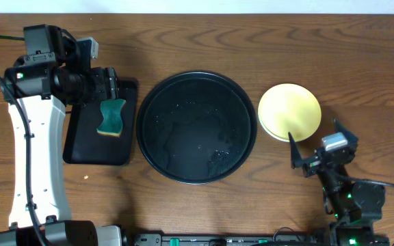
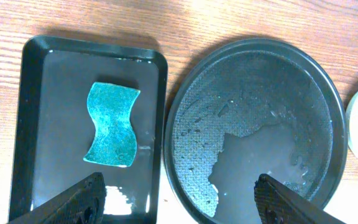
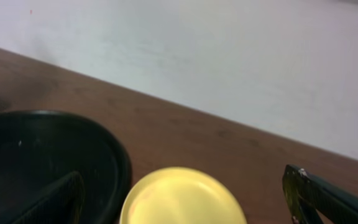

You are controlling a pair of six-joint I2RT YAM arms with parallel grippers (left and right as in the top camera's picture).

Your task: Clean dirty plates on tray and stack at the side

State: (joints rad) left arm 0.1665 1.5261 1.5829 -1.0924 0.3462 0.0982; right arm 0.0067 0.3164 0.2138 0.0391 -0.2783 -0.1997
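Observation:
The round black tray [image 1: 183, 137] sits mid-table, wet and holding no plates; it also shows in the left wrist view [image 2: 260, 93] and the right wrist view [image 3: 42, 155]. A pale yellow plate [image 1: 289, 111] lies on the table to the tray's right, with a paler rim just showing beneath it. It also shows in the right wrist view [image 3: 182, 199]. The mint-blue plates are not clearly seen. My left gripper [image 2: 179, 183] is open and empty, above the gap between the two trays. My right gripper [image 1: 314, 133] is open and empty, just in front of the yellow plate.
A teal sponge [image 1: 112, 117] lies in a small rectangular black tray [image 1: 87, 147] to the left of the round tray; both show in the left wrist view, sponge [image 2: 112, 124] and tray [image 2: 55, 93]. A white wall stands behind the table.

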